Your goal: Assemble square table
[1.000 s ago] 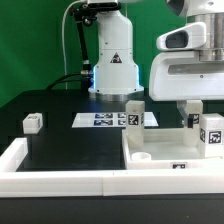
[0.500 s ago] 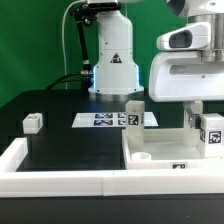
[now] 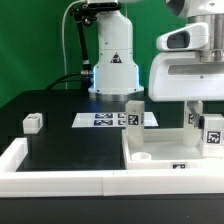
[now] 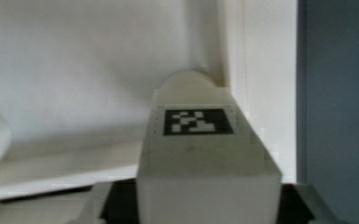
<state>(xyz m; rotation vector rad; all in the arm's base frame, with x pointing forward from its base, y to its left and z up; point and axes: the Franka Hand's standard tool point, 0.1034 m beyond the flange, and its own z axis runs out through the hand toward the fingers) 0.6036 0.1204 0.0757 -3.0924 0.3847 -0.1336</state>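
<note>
The square tabletop slab (image 3: 165,148) lies flat at the exterior view's right, against the white rail, with a corner hole (image 3: 142,157) showing. My gripper (image 3: 203,120) is shut on a tagged white leg (image 3: 211,134) and holds it upright over the slab's right side. In the wrist view the leg (image 4: 201,150) fills the gap between my dark fingers (image 4: 126,203), above the slab (image 4: 87,90). A second leg (image 3: 134,113) stands upright at the slab's far left corner. A third leg (image 3: 32,123) lies on the black surface at the left.
The marker board (image 3: 103,120) lies in the middle of the black surface, in front of the robot base (image 3: 113,70). A long white rail (image 3: 60,180) borders the near edge and left side.
My gripper has closed on the held leg. Nothing else has moved.
</note>
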